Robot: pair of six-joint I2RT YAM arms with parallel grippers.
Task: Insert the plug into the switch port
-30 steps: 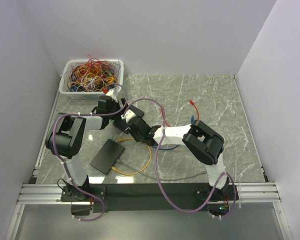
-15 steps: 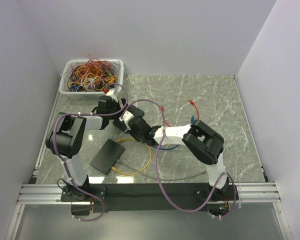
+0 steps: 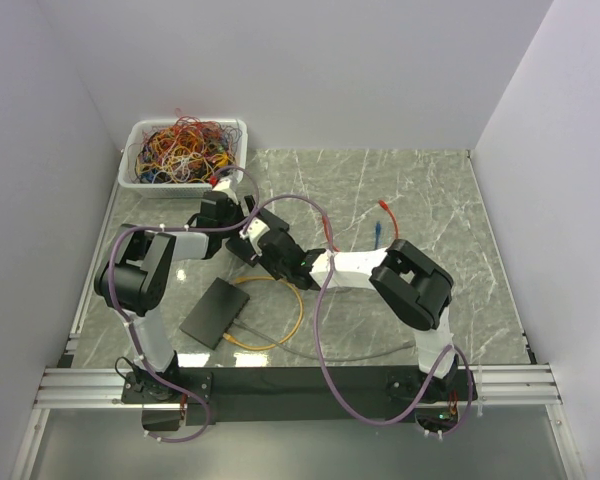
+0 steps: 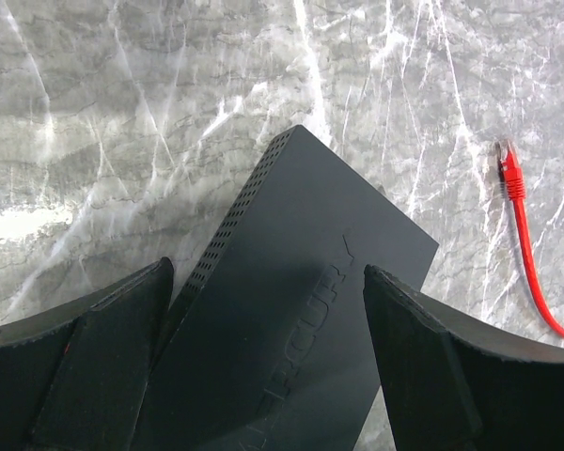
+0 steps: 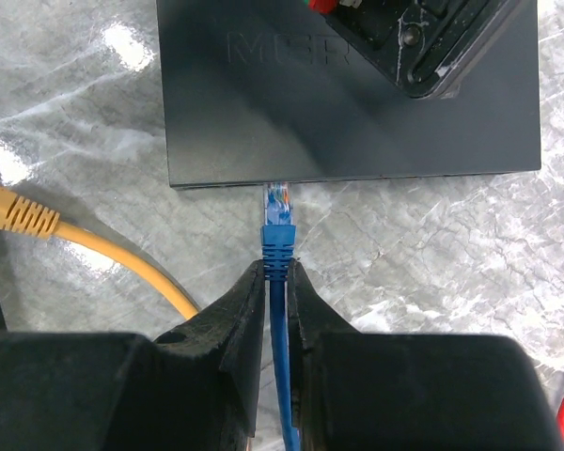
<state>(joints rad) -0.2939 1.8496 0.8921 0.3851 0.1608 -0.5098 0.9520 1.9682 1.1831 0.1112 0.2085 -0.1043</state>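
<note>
Veined grey marble table (image 5: 432, 263) carries a matte black, boxy switch (image 5: 338, 103). Right gripper (image 5: 276, 282) pinches the blue cable (image 5: 280, 329) behind its clear plug (image 5: 278, 211), whose tip meets the switch's edge, perhaps at a port. Left gripper (image 4: 265, 277) straddles the switch; its open jaws do not clamp it.

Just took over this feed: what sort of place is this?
Likely a lab robot cell for cable work: white walls around a marble-patterned table, a bin of tangled cables at the back, and the right pincer holding a blue plug at a network switch.

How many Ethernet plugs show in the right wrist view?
2: the blue plug pinched in the right gripper at the switch edge, and a yellow plug lying left. Others may be hidden.
</note>
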